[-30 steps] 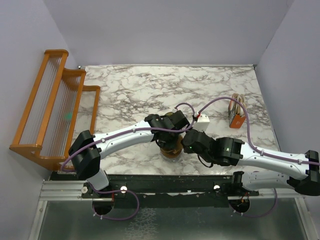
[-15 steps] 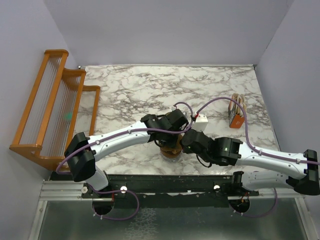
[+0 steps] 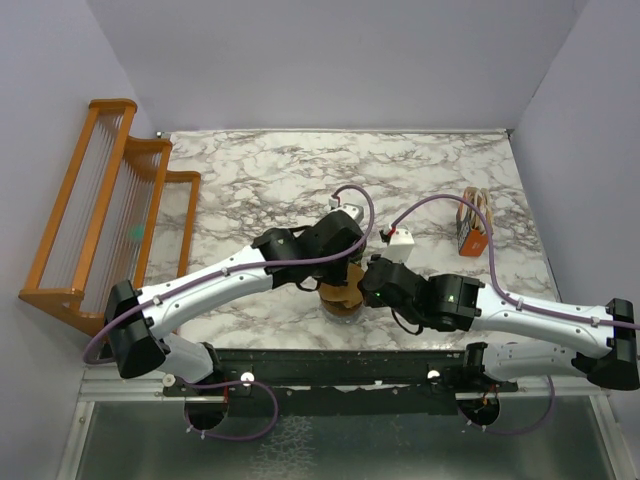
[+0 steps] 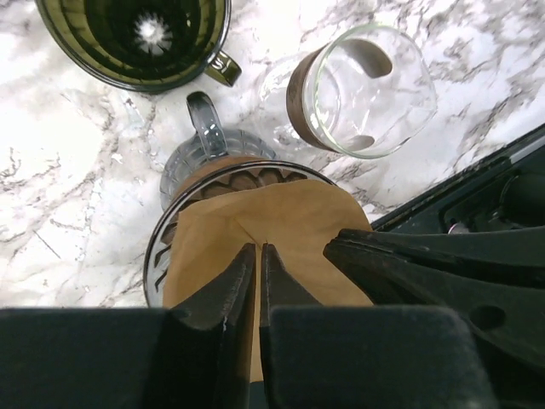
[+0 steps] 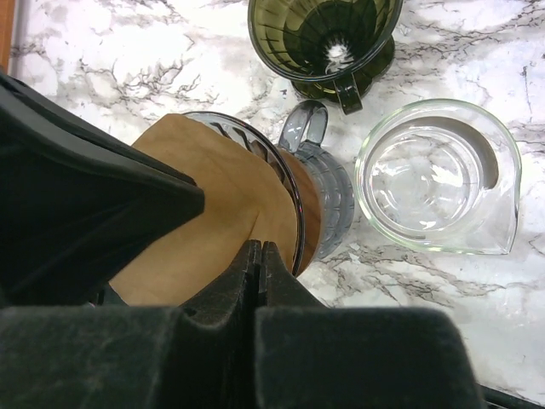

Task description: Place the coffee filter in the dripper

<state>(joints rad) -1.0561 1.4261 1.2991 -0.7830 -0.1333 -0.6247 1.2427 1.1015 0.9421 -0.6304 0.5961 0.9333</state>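
The left gripper (image 4: 257, 249), parted only a slit, and the closed right gripper (image 5: 255, 247) are pointing at the tan paper (image 4: 281, 221) lying in a grey cup (image 4: 183, 166), neither visibly holding it, while the green dripper (image 4: 64, 47) is standing just behind.

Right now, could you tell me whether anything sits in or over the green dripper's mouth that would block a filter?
Nothing visible does. The green dripper stands open and empty; the tan paper lies on the grey dripper next to it, and the glass cup sits beside them.
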